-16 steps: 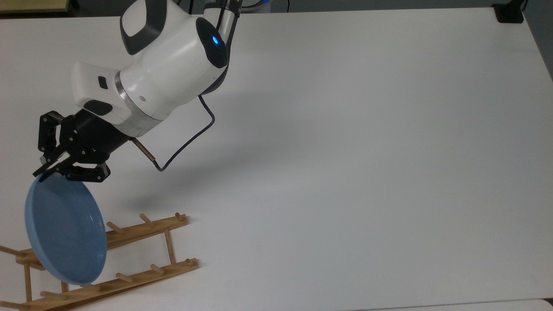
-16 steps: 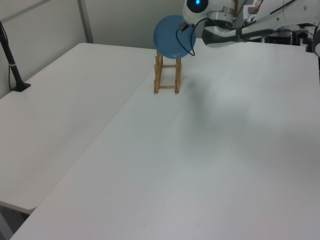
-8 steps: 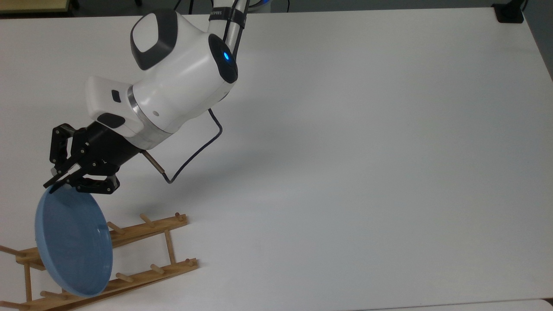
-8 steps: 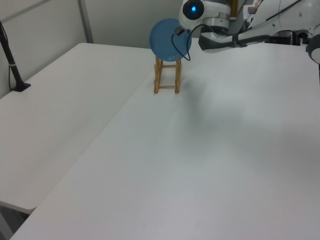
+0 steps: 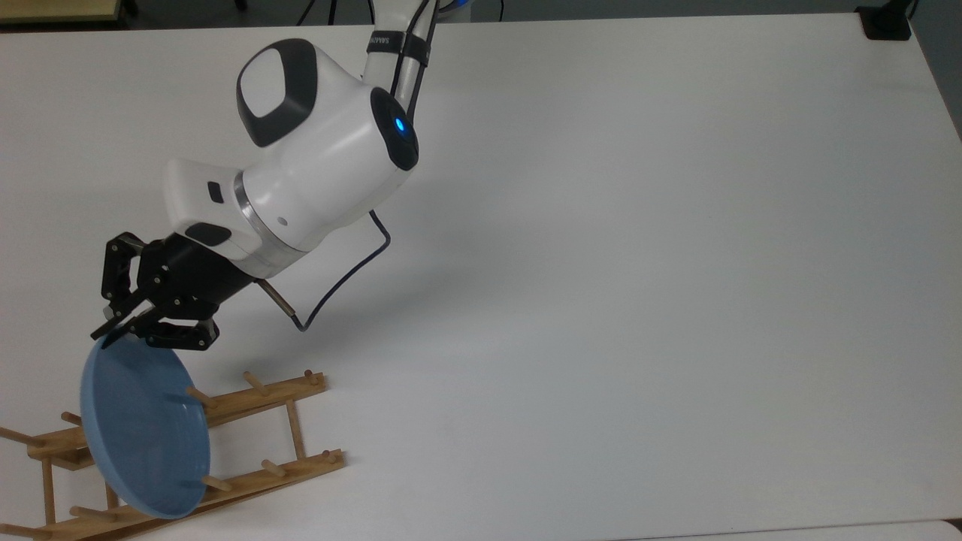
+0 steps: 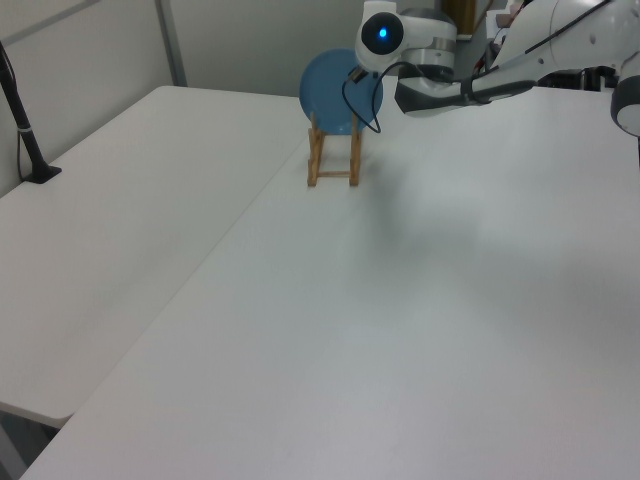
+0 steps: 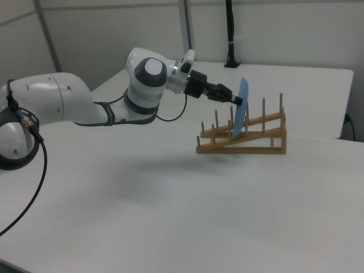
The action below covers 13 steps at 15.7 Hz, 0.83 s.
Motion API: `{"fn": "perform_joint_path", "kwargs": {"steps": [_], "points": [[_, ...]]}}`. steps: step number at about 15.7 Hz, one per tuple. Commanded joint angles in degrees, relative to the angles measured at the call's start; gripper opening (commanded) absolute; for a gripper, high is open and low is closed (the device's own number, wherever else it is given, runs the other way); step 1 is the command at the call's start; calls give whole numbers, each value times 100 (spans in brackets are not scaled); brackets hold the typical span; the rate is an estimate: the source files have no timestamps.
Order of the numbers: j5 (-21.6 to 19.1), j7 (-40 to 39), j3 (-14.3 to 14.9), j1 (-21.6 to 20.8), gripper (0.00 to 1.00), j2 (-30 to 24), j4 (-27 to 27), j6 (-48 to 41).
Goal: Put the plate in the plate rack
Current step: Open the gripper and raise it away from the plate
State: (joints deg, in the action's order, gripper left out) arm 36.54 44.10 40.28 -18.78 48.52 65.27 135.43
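The light-blue plate stands nearly upright among the pegs of the wooden plate rack at the top view's lower left. My gripper is shut on the plate's rim. In the right view the plate is edge-on between pegs of the rack, its lower edge down at the rails, with my gripper on its side edge. In the left view the plate faces the camera above the rack. I cannot tell whether the plate rests on the rails.
The white table stretches wide to the top view's right of the rack. A black post base sits at its far right corner. A dark cable loops under my wrist. The rack reaches the table's lower left edge.
My arm has moved toward the top view's right and lower, carrying the plate along the rack and down between the pegs. The grip on the rim is unchanged.
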Motion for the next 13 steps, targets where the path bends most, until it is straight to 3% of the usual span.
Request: {"fn": "perform_joint_path", "kwargs": {"steps": [1,5,7,8,9,10,13], "points": [[213,152,-11,67,0,184,-146,177],[213,169,-11,85,3,184,-129,186],[213,292,-11,103,27,184,-129,186],[213,327,-11,103,46,184,-120,186],[213,414,-11,103,84,176,-128,186],[213,528,-11,103,100,176,-129,186],[204,1081,-11,103,100,80,-146,203]]}}
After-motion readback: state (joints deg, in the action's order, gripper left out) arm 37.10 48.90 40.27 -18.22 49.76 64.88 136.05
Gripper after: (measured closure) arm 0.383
